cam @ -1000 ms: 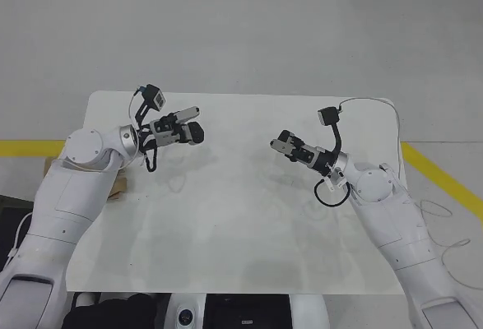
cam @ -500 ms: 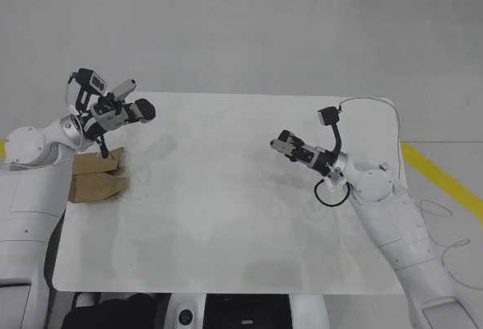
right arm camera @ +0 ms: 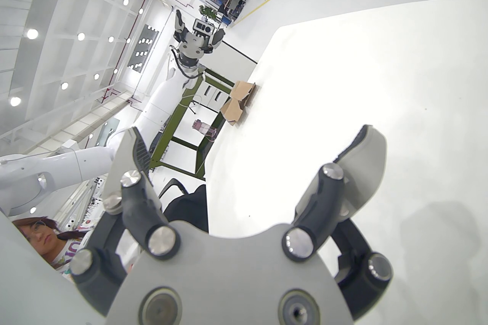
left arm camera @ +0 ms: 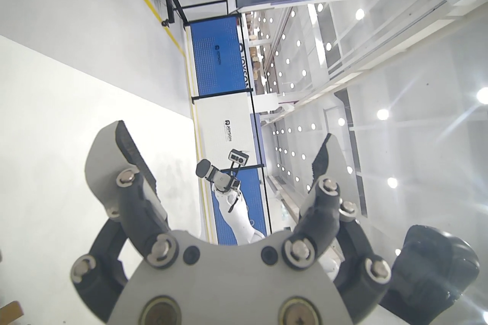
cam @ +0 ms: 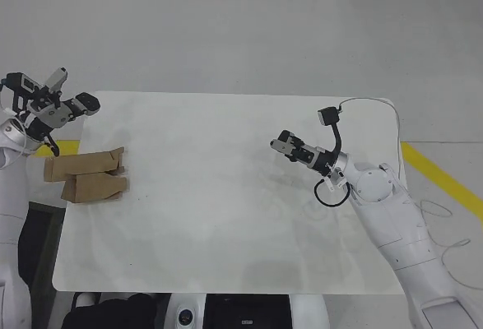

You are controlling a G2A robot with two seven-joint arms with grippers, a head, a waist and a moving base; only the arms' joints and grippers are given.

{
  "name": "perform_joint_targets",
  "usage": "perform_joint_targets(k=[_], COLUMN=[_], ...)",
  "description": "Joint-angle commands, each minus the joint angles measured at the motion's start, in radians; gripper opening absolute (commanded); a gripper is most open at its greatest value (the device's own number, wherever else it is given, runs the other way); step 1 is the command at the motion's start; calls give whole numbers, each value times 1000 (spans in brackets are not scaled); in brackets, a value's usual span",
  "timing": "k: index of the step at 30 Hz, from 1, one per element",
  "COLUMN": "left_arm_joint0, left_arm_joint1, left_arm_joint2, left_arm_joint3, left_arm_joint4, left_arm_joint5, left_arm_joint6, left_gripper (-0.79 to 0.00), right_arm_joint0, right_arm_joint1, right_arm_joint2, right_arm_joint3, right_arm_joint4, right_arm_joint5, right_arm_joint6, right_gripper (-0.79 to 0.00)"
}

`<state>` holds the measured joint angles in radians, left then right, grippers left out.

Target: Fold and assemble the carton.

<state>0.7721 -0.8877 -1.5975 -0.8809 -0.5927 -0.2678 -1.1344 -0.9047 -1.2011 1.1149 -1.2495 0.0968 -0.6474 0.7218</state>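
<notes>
A flat brown cardboard carton [cam: 85, 175] lies at the left edge of the white table [cam: 225, 247], partly overhanging it. My left gripper [cam: 89, 104] hangs open over the table's rear left corner, behind the carton and apart from it. The left wrist view looks out between its empty fingers [left arm camera: 126, 155]. My right gripper [cam: 279, 145] is open and empty above the table's right middle, far from the carton. In the right wrist view the carton [right arm camera: 238, 101] sits at the table's far edge beyond the spread fingers [right arm camera: 364, 145], with the left gripper [right arm camera: 196, 31] raised above it.
A thin cable [cam: 364, 100] runs along the table's rear right corner. A yellow floor line [cam: 451, 185] passes on the right of the table. A green-framed bench [right arm camera: 183, 147] stands just off the table's left edge.
My left arm has swung from the table's rear middle out to its rear left corner, uncovering the carton. The right arm has not moved.
</notes>
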Motion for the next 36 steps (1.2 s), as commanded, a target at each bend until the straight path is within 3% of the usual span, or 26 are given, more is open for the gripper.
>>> perform_joint_targets(k=[1, 11, 20, 27, 30, 36], left_arm_joint0=[-5, -20, -42, -55, -56, -71], left_arm_joint1=[10, 61, 116, 149, 164, 168], left_arm_joint2=[-19, -111, -172, -184, -158, -121], left_arm_joint3=[28, 161, 309, 414, 441, 488], left_arm_joint4=[40, 147, 259, 354, 488, 561], left_arm_joint5=[-12, -108, -86, -89, -54, -26], left_arm_joint6=[10, -41, -62, 12, 141, 178], left_gripper=[0, 0, 0, 0, 0, 0], right_arm_joint0=[0, 0, 0, 0, 0, 0], right_arm_joint1=[0, 0, 0, 0, 0, 0], right_arm_joint2=[0, 0, 0, 0, 0, 0], right_arm_joint3=[0, 0, 0, 0, 0, 0], right_arm_joint4=[0, 0, 0, 0, 0, 0], right_arm_joint5=[0, 0, 0, 0, 0, 0], right_arm_joint6=[0, 0, 0, 0, 0, 0], right_gripper=[0, 0, 0, 0, 0, 0])
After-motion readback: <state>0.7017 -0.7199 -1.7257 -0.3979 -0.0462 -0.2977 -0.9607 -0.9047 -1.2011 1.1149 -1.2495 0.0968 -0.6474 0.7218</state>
